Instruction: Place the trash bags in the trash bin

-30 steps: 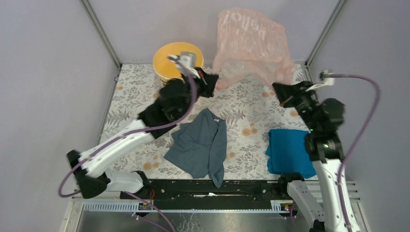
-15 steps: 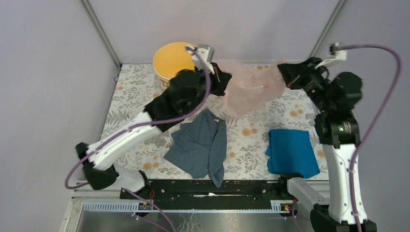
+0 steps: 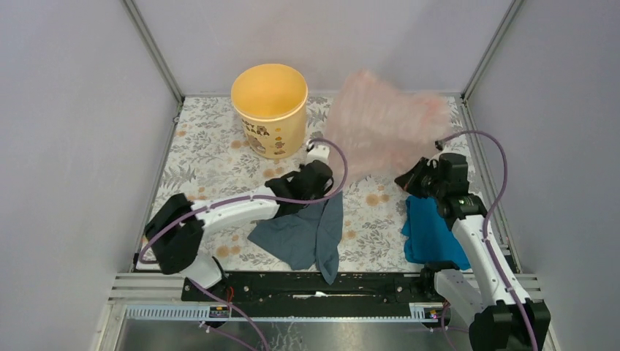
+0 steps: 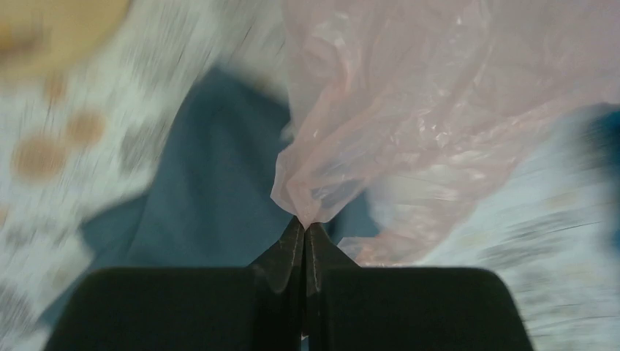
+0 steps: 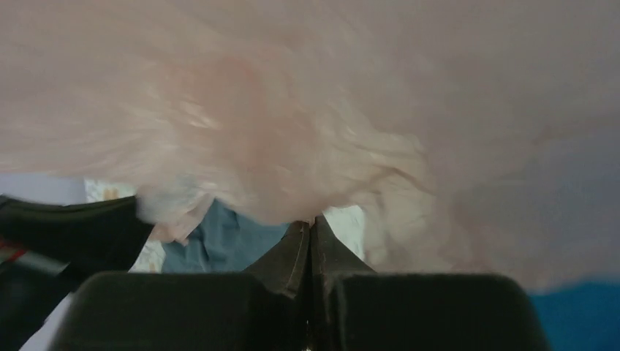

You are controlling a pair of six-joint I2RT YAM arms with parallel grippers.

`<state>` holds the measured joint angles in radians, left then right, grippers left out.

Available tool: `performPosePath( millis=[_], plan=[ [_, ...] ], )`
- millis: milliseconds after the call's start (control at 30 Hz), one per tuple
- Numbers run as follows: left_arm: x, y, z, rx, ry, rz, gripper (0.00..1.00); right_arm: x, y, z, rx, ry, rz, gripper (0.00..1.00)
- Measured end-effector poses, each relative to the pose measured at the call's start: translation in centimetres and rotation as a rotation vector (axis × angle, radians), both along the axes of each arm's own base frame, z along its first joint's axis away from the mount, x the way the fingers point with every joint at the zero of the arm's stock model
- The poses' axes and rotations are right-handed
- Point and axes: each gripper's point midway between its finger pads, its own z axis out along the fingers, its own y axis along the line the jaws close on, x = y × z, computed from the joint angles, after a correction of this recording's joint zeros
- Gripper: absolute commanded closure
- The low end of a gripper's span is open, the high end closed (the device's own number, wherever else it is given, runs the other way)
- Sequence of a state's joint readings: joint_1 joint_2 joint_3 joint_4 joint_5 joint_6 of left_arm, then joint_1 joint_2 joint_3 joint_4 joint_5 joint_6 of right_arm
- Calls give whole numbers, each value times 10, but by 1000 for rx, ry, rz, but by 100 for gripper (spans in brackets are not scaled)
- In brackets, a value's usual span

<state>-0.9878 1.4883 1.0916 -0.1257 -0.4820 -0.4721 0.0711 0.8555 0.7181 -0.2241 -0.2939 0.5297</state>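
Over floral table (image 3: 212, 146), left hand (image 4: 304, 225) and right hand (image 5: 310, 221) each clamp pink trash bag (image 3: 384, 121) near bin (image 3: 274, 135)

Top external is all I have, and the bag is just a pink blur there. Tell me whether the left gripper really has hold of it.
Observer: Yes. The left wrist view shows the left gripper with its fingers pressed together on a bunched corner of the pink trash bag.
Operator: Now check the right one.
Observer: The right wrist view shows the right gripper shut too, with the film gathered at its tips and filling most of that view.
Operator: Report what lies behind the left pinch.
Observer: The grey-blue cloth, blurred. Only bag film sits between the fingers.
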Motion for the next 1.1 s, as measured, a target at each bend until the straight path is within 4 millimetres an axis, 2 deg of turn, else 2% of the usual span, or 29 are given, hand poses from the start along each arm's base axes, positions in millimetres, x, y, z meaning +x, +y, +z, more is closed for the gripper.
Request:
performPosePath(
  millis=[33, 67, 100, 133, 167, 200, 267, 333, 367, 400, 433, 467, 500, 533, 567, 633, 667, 700, 733, 767, 800, 833, 867, 900, 933, 967, 1000, 1033, 1100],
  plan=[
    [-3, 15, -38, 77, 77, 13, 100, -9, -1, -30, -4, 109, -3, 100],
    [-7, 37, -73, 160, 168, 37, 100, -16, -1, -42, -7, 168, -5, 100],
    [-9, 53, -86, 204, 220, 55, 100, -18, -2, -42, -9, 187, -6, 100],
    [-4, 60, -82, 203, 234, 70, 100, -15, -2, -27, -11, 176, -7, 100],
    [4, 60, -65, 188, 229, 80, 100, -6, -1, -2, -11, 129, -5, 100],
    [18, 49, -32, 128, 193, 74, 100, 6, -1, 38, -12, 58, -4, 100],
    [39, 14, 60, -41, 69, 15, 100, 28, 1, 134, -6, -156, 3, 100],
    [36, -23, 194, -279, -154, -94, 100, 27, 3, 249, 10, -448, 17, 100],
    [19, -30, 251, -378, -261, -151, 100, 16, 3, 288, 17, -561, 24, 98],
    [-9, -31, 301, -469, -356, -213, 100, 1, 4, 318, 24, -657, 34, 96],
    [-38, -24, 339, -543, -431, -267, 100, -19, 4, 341, 30, -753, 45, 95],
    [-66, -17, 361, -602, -483, -320, 100, -34, 4, 348, 32, -805, 50, 95],
    [-87, -8, 371, -650, -523, -354, 100, -51, 3, 349, 33, -852, 52, 96],
    [-95, 5, 371, -667, -540, -351, 100, -60, 3, 345, 32, -869, 52, 100],
    [-92, 20, 366, -679, -558, -304, 100, -64, 2, 331, 31, -872, 48, 100],
    [-65, 33, 331, -645, -529, -190, 100, -55, 0, 289, 24, -809, 33, 100],
    [-46, 31, 299, -605, -481, -148, 100, -39, -1, 253, 19, -726, 24, 100],
    [-24, 25, 252, -537, -404, -108, 100, -22, -1, 214, 11, -626, 17, 100],
    [-3, 18, 195, -450, -303, -74, 100, -4, -1, 158, -2, -476, 12, 100],
    [9, 17, 149, -377, -222, -43, 100, 6, -2, 110, -14, -338, 7, 100],
    [21, 16, 80, -263, -98, -14, 100, 11, -3, 57, -30, -176, 4, 100],
    [21, 23, 24, -160, 9, 4, 100, 9, -4, 23, -42, -64, 3, 100],
    [14, 34, -20, -68, 105, 16, 100, 2, -5, -6, -55, 51, 2, 100],
    [0, 47, -54, 16, 195, 16, 100, -4, -6, -17, -62, 106, 4, 100],
    [-7, 53, -62, 49, 234, 11, 100, -6, -6, -11, -67, 112, 5, 100],
    [-11, 50, -54, 42, 242, -6, 100, -3, -6, 5, -68, 84, 6, 100],
    [-8, 42, -34, 12, 225, -25, 100, 2, -6, 36, -64, 27, 7, 100],
    [-4, 31, -6, -33, 193, -50, 100, 10, -5, 72, -58, -54, 8, 100],
    [9, -3, 93, -203, 40, -120, 100, 18, -2, 166, -38, -282, 15, 100]
  ],
)
